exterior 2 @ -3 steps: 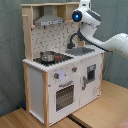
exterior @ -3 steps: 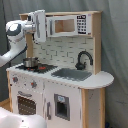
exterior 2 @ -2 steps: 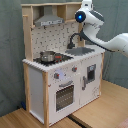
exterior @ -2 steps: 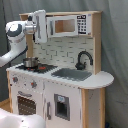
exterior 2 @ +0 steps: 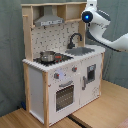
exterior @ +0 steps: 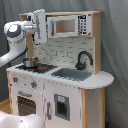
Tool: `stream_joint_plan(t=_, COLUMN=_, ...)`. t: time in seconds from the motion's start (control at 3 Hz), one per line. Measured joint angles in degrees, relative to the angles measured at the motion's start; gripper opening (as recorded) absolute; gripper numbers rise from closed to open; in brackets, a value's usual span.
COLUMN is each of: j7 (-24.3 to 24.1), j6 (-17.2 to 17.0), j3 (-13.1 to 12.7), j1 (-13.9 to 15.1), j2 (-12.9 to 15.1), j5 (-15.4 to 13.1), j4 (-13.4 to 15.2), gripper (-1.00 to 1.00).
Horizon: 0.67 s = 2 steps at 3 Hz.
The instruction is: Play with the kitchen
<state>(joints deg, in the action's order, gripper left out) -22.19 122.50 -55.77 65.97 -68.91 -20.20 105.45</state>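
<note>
The white and light-wood toy kitchen (exterior: 60, 95) (exterior 2: 55, 80) stands in both exterior views. It has a small pot (exterior: 30, 62) (exterior 2: 47, 56) on the stovetop, a black faucet (exterior: 84, 57) (exterior 2: 75, 39) over the grey sink (exterior: 72, 74) (exterior 2: 82, 50), an oven door (exterior: 24, 103) (exterior 2: 64, 95), a hood (exterior 2: 47, 20) and a microwave (exterior: 67, 25). My gripper (exterior: 38, 25) (exterior 2: 89, 15) hangs high at the upper shelf level, in front of the hood in the first exterior view and beside the microwave end in the second exterior view. It holds nothing that I can see.
A rounded countertop (exterior: 102, 79) juts out at the first exterior view's right. A wooden table edge (exterior 2: 102, 112) lies at the second exterior view's lower right. A grey curtain (exterior 2: 10, 55) hangs behind the kitchen.
The arm's hand has shifted slightly toward the second exterior view's right. The microwave door has swung a little further open.
</note>
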Motion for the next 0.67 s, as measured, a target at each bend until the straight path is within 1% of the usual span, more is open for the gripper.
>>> stream_joint_plan(t=0.67, j7=0.0, j6=6.8, j3=3.4, j1=-6.0, j2=-0.8, j5=-2.0, j4=8.7, gripper=-1.0)
